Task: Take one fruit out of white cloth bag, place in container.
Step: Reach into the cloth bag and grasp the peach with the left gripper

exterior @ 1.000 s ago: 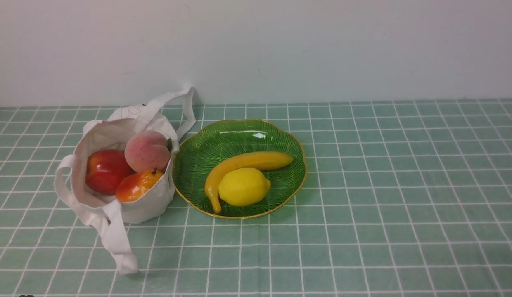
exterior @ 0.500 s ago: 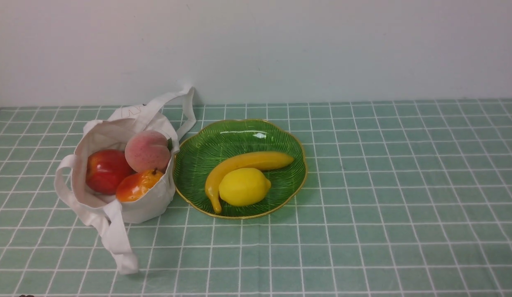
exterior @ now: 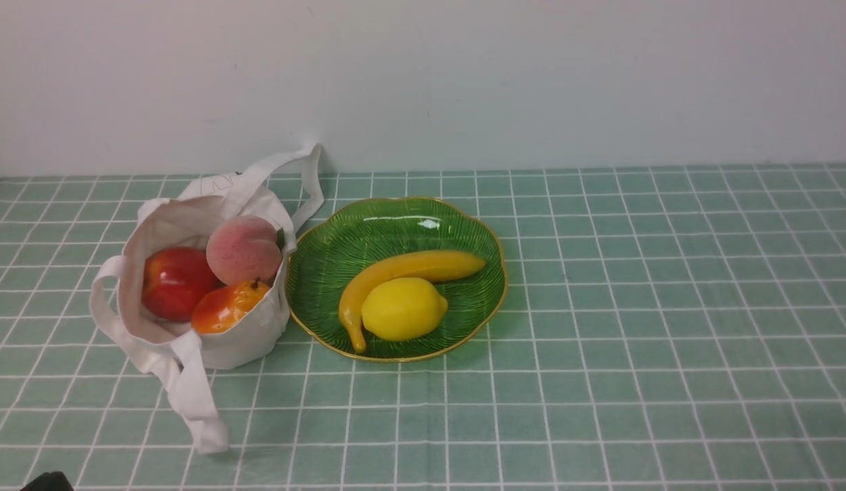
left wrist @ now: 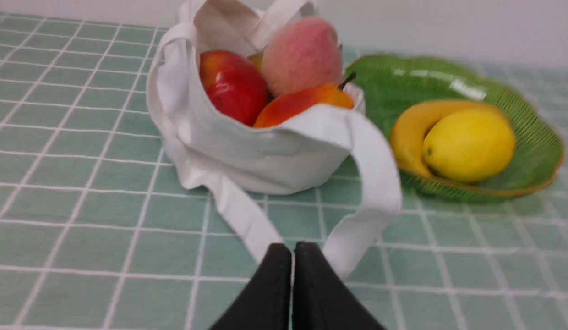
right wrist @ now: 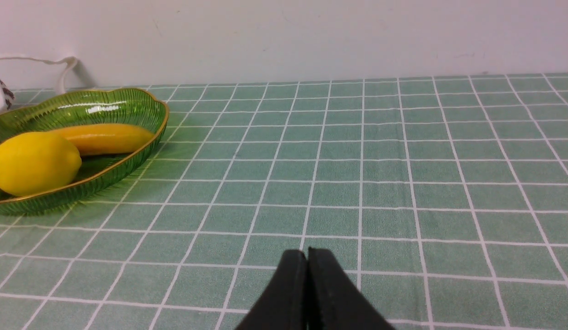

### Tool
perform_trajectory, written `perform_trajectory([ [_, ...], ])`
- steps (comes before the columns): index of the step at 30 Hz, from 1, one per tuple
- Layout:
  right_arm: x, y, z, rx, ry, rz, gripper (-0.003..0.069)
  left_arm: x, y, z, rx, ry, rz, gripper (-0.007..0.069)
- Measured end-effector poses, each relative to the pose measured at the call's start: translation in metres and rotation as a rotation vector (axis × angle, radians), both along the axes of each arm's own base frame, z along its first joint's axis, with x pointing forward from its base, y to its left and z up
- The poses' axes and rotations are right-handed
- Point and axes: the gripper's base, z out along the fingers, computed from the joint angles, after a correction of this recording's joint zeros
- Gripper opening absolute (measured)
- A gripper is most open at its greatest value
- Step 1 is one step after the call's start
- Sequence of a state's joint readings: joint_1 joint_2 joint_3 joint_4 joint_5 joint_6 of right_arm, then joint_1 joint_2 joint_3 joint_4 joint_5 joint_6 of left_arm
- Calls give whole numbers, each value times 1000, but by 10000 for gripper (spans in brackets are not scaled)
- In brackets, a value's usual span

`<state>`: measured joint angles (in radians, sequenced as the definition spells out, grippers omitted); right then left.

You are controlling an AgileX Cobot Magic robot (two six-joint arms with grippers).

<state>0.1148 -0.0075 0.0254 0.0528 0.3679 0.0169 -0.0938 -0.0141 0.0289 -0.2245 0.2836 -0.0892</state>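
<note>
Front view shows you a dark tip of the left gripper (left wrist: 287,256) edging farther in at the near left corner than a moment ago, while bag and fruit lie unmoved; the reach is probably just starting. Both it and your right gripper (right wrist: 308,256) have their fingers closed together on nothing. Your peach (exterior: 244,250) sits in the white cloth bag (exterior: 242,344), at its right side beside the mango (exterior: 228,307), just left of the green dish (exterior: 396,359). You'll likely need to part the left fingers first.

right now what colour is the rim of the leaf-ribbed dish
Gold, a thin band around the green leaf-ribbed dish; clearest in the front view.
</note>
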Motion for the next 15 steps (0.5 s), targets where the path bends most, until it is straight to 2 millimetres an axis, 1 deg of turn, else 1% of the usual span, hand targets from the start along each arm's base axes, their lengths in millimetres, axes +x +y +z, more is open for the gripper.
perform_trajectory([
  [1, 0, 0, 0, -7, 2, 1, -12, 0, -1, 2, -57, -16, 4, -8],
  [4, 0, 0, -1, -23, 6, 1, -12, 2, 0, 10, -132, -92, 23, -8],
  [5, 0, 0, -1, -24, 6, 1, -12, 2, 0, 11, -133, -99, 25, -8],
  [8, 0, 0, 0, -28, 7, 1, -12, 2, 7, 29, -180, -300, 86, -8],
  [9, 0, 0, 0, -29, 7, 1, -12, 0, 12, 42, -204, -446, 131, -8],
  [10, 0, 0, 0, -29, 7, 1, -12, -2, 15, 47, -214, -508, 150, -8],
  [11, 0, 0, 0, -29, 8, 1, -12, -4, 18, 57, -229, -595, 176, -8],
  [12, 0, 0, 0, -30, 9, 1, -12, -6, 19, 67, -236, -645, 189, -8],
  [13, 0, -1, 0, -32, 9, 1, -12, -8, 20, 87, -234, -689, 192, -8],
  [14, 0, -1, -1, -32, 10, 1, -12, -8, 19, 96, -226, -690, 185, -8],
  [15, 0, -1, -1, -33, 10, 1, -12, -6, 17, 113, -199, -665, 164, -8],
])
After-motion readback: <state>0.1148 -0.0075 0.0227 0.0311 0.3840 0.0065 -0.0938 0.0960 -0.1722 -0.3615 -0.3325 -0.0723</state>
